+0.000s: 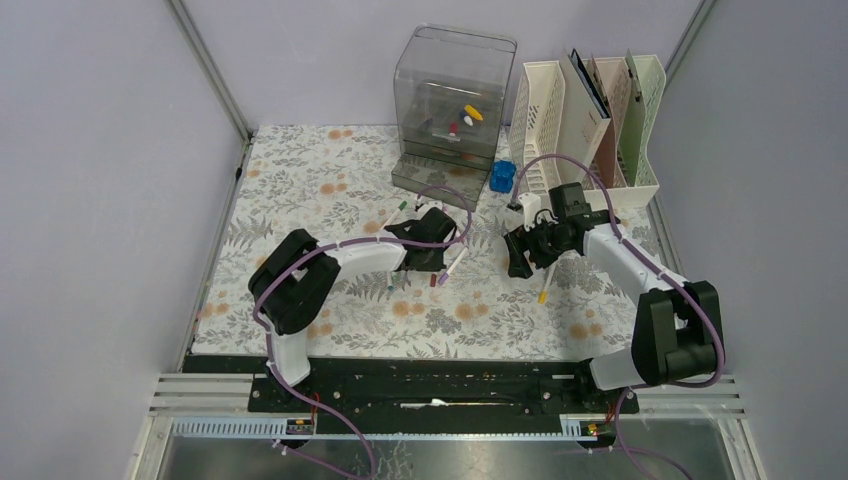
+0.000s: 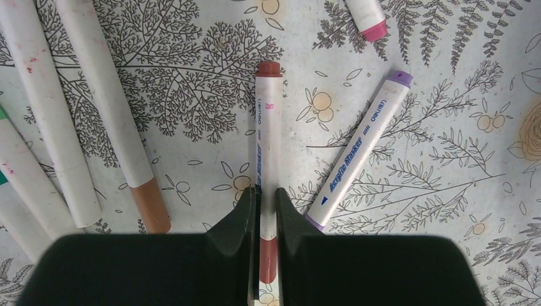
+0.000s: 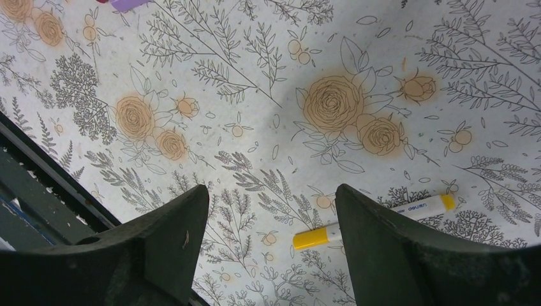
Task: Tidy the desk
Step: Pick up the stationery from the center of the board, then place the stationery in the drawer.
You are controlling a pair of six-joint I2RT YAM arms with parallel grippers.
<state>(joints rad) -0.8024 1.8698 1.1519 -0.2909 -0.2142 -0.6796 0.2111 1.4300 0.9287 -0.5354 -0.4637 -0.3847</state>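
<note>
Counter (image 1: 300,180): white cloth, grey ferns, orange flowers, black rail along near edge; carries clear box (image 1: 455,100) at far side, spreads nearer from it.

Step, judged: gathering loose markers.

Left claw (image 2: 266,207), in front of box, clenched on brown-capped marker (image 2: 268,127).

Right claw (image 3: 271,210), near-right of box, released, above yellow-capped marker (image 3: 376,220).

Next: lift straight, avoid purple-capped marker (image 2: 360,150) alongside, carry toward box.

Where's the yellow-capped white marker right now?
The yellow-capped white marker lies on the right side of the floral-cloth desk, beside the open right gripper; in the right wrist view one finger partly hides it.
</note>
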